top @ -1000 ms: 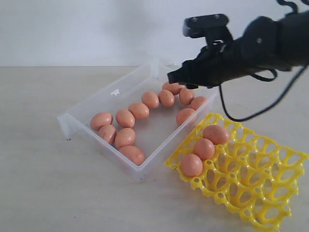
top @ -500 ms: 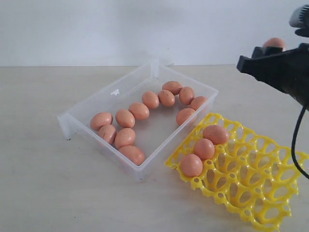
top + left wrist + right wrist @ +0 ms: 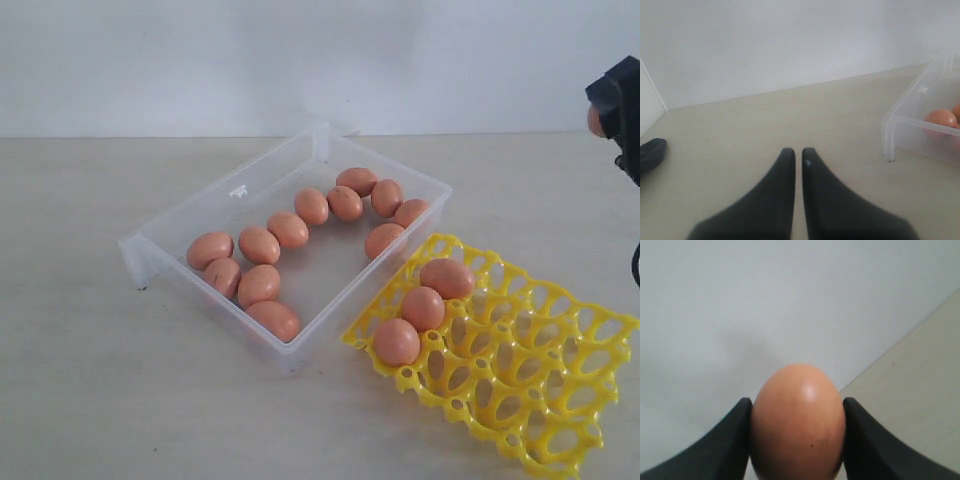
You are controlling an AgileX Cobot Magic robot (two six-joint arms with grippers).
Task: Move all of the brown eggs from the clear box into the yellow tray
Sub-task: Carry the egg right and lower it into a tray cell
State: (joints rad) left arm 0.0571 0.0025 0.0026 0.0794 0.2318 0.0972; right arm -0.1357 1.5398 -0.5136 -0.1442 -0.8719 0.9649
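Pinching 1 egg [image 3: 797,425] between its jaws, the right gripper [image 3: 796,402] has pulled away toward 2 o'clock in the exterior view. 1 second ago it hung over the far corner of the box [image 3: 190,215], and half a second ago it was at the upper right with the egg showing above it. Now only a black corner of it and a sliver of egg show at the frame's edge, well above the table [image 3: 80,380]. The jaws press the egg from both sides.

Everything else has stayed put: 12 eggs [image 3: 259,244] lie in the box in a loose arc, and 3 more sit in cups of the tray [image 3: 408,378] along its 10 o'clock edge — the edge nearest the box. The tray lies at 4 o'clock of the box, just beside it.

The left gripper [image 3: 797,155] is over the table, near a corner of the box but apart from it — its jaws all but pressed together, only a thin slit between them, holding nothing.
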